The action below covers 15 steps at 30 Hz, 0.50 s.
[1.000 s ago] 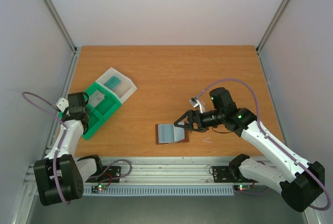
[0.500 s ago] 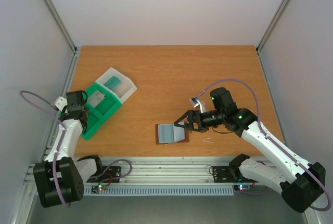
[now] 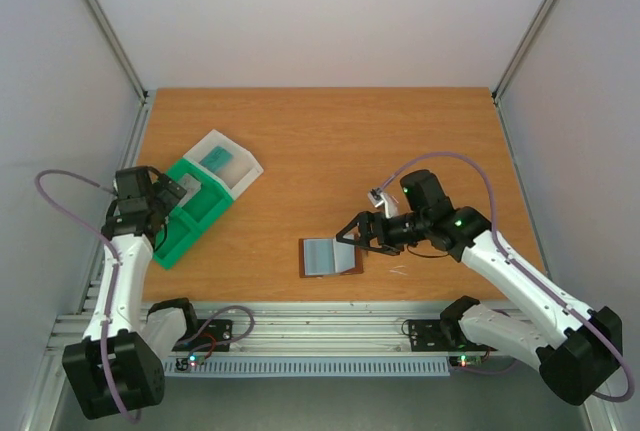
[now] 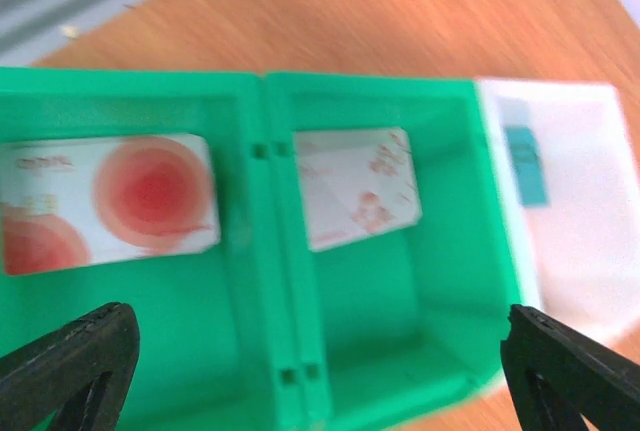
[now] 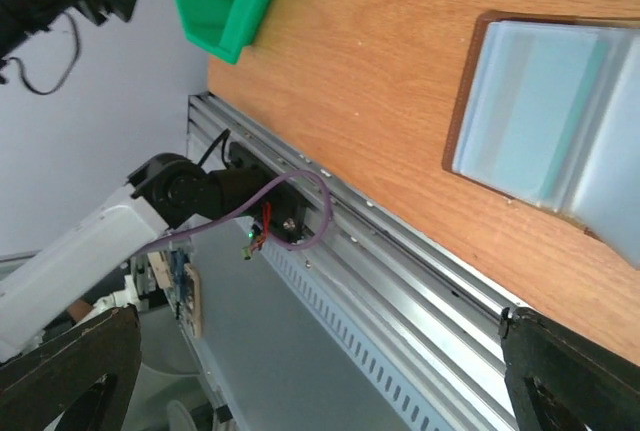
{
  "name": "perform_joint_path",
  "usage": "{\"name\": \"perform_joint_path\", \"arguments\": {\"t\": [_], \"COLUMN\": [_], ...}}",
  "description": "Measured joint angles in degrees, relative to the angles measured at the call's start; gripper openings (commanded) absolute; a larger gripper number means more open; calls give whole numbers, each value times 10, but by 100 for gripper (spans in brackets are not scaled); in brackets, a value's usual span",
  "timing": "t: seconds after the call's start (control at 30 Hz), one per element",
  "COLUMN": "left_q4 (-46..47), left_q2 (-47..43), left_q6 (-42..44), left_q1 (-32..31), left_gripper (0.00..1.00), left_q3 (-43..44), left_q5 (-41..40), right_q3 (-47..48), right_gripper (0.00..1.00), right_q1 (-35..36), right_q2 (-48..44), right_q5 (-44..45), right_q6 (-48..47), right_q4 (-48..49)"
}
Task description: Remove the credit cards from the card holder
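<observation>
Two ways to spoil this. Could shove or flip the small flat brown bifold wallet [image 3: 328, 257], lying open near 6 o'clock on the orange wooden table [image 3: 320, 141], with the right gripper [image 3: 352, 235] spread wide and empty well above its 3 o'clock flap. Could also pinch flap and pocket together, trapping the pale teal strip [image 5: 560, 101] inside, possibly a card. Toward 9 o'clock, left gripper [image 3: 170, 193] likewise agape, holding nothing, above the green compartmented plastic tray [image 4: 272, 251]; thin pale teal card [image 4: 524, 163] already in the white plastic box [image 4: 580, 251] beside it.
</observation>
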Motion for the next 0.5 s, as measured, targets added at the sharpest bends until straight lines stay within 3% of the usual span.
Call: {"name": "perform_joint_path", "arguments": {"t": [0.13,0.37,0.5], "left_q4": [-17,-19,-23], "left_q2": [2,20,29], "left_q6": [33,59,64], "left_q1": [0,-1,-14], "left_gripper": [93,73,68], "left_q3": [24,26,25], "left_q5": [104,313,387], "right_q3": [0,-5,-10], "right_gripper": [86,54,37], "right_q1": [0,0,11], "right_q2": [26,64,94], "right_q5": [11,37,56], "right_q6": [0,0,3], "right_q4": [0,11,23]}}
